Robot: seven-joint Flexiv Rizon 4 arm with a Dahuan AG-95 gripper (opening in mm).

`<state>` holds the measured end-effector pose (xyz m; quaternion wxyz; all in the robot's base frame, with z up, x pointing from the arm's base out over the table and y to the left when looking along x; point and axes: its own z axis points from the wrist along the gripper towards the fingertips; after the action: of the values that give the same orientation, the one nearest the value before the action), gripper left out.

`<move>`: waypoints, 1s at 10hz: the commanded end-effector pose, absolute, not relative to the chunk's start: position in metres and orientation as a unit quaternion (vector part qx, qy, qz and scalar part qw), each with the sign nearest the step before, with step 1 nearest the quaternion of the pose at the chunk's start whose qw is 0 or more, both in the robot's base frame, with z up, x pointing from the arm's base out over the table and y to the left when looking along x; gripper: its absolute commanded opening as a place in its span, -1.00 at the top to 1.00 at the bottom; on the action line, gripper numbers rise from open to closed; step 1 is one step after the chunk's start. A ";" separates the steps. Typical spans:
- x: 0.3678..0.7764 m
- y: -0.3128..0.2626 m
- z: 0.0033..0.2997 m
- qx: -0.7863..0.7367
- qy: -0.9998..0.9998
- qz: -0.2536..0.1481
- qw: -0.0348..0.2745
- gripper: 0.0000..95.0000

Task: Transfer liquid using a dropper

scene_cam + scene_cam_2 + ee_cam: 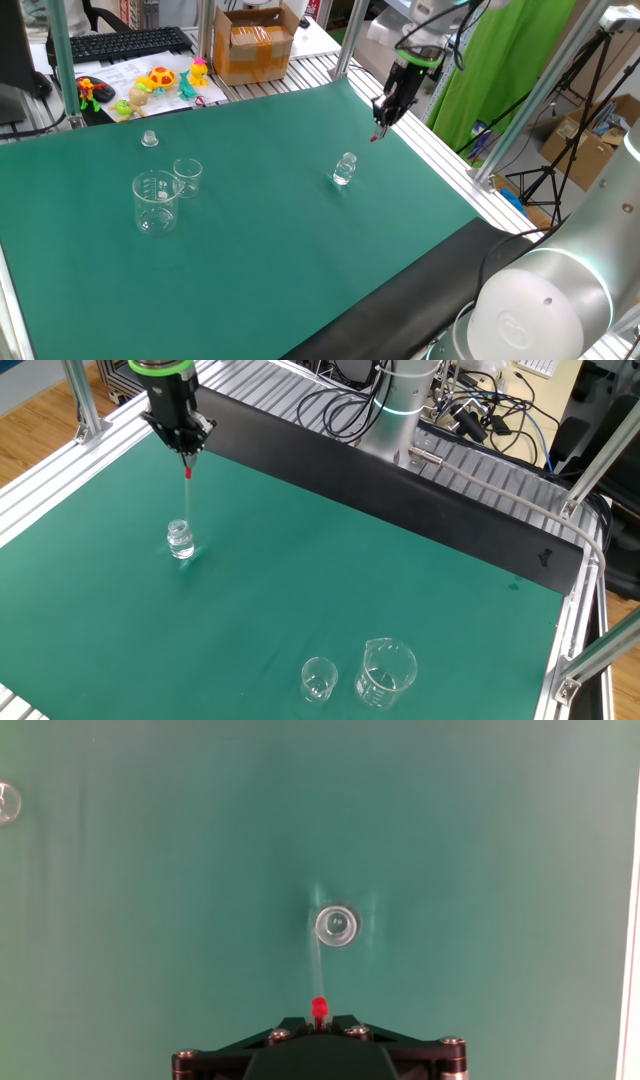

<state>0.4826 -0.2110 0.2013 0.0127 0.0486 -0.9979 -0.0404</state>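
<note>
Gripper (187, 448) clamped on the dropper (187, 473) at its red end — stem hangs straight down, held in the air. Its tip sits above the mouth of the vial (180, 540) on the green tabletop (400, 590); two beakers (386, 672) stand well apart.

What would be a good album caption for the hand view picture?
Closed gripper holds a red-ended dropper above a small glass vial on green matting.

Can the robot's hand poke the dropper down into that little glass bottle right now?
Probably yes. The gripper holds the dropper pointing down above the small vial, whose open mouth faces up in the hand view. Nothing stands between them, and the beakers sit far off.
</note>
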 end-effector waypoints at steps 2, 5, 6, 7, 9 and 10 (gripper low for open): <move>0.484 -0.212 0.208 0.049 -0.998 -0.040 0.013 1.00; 0.486 -0.214 0.221 0.049 -0.998 -0.039 0.016 1.00; 0.486 -0.215 0.227 0.050 -0.998 -0.039 0.019 1.00; 0.487 -0.216 0.232 0.051 -0.998 -0.039 0.020 1.00; 0.487 -0.217 0.238 0.052 -0.998 -0.038 0.023 1.00; 0.487 -0.217 0.239 0.052 -0.998 -0.038 0.023 1.00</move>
<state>0.4873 -0.2180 0.2392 0.0232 0.0520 -0.9976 -0.0387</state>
